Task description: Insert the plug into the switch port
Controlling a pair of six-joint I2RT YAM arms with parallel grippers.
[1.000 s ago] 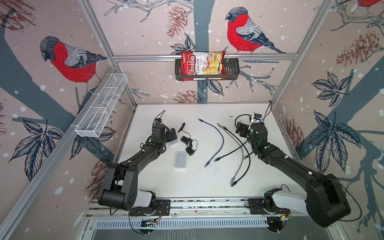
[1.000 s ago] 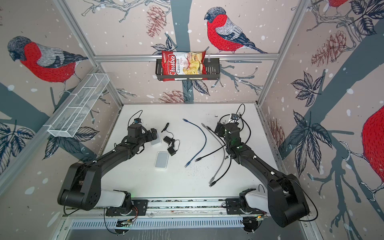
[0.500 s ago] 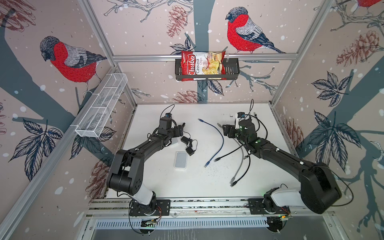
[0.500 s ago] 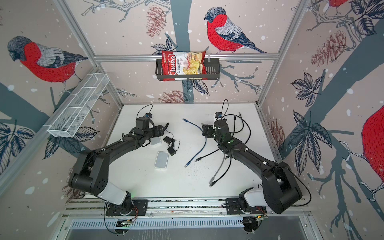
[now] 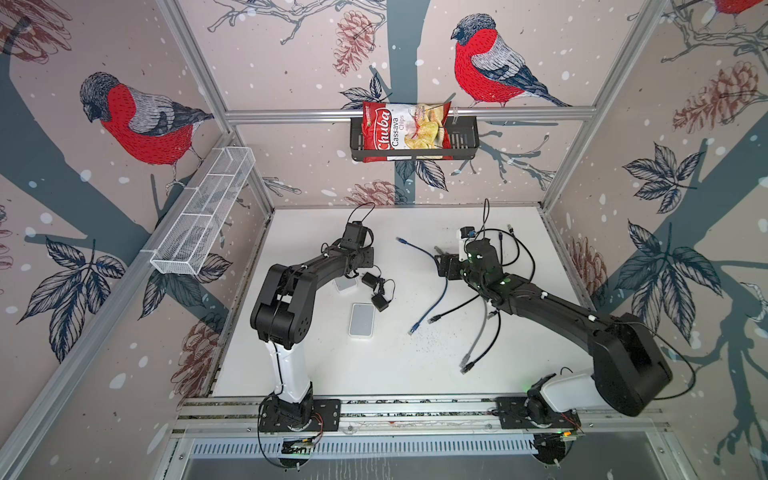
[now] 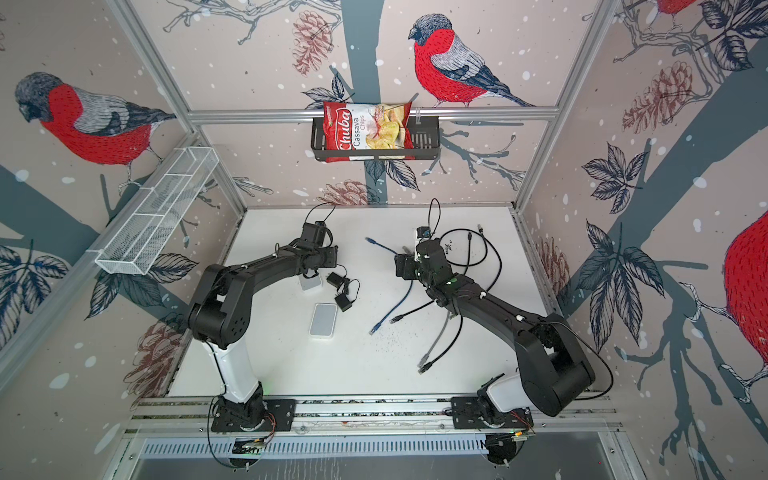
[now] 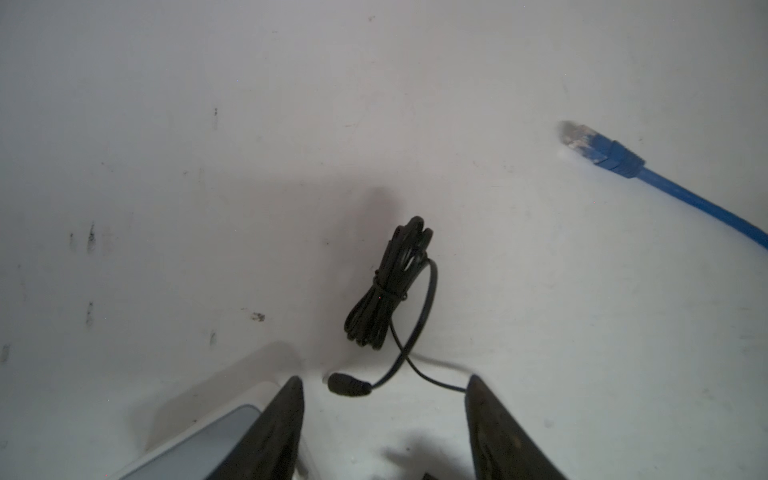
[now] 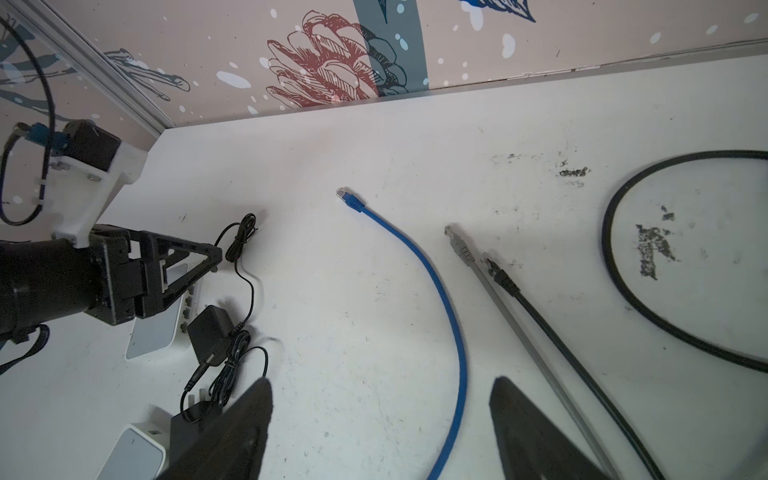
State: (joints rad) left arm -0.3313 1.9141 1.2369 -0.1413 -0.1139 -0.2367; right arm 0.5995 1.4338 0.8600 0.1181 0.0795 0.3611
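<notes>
White worktop point(image 5: 399, 365) under both arms, operator; your left gripper point(image 7: 384, 399) hangs low over it with its two dark fingers point(image 7: 282, 424) parted and nothing between them but bare surface, so it holds nothing; the small black barrel plug point(image 7: 349, 385) lies on the worktop just ahead of the fingertips, its thin lead running to a tied black cord bundle point(image 7: 386, 291) a little beyond. One finger stands over the corner of a white switch point(image 7: 199, 444); in a top view that switch point(image 5: 345, 286) sits half hidden under the left wrist, toward the worktop's left edge, with two black adapters point(image 5: 376, 291) just beside it and a second white box point(image 5: 361, 321) nearer the front edge.

Your right gripper point(image 8: 380, 415) is also spread wide and empty; the blue network cable point(image 8: 436, 282) curves across the worktop between its fingers point(image 8: 232, 432); a grey cable point(image 8: 461, 249) and a black cable point(image 8: 505, 282) lie side by side just beyond it, toward the right edge. On the back wall a chip bag point(image 5: 405, 131) rests in a black basket point(image 5: 461, 137).
</notes>
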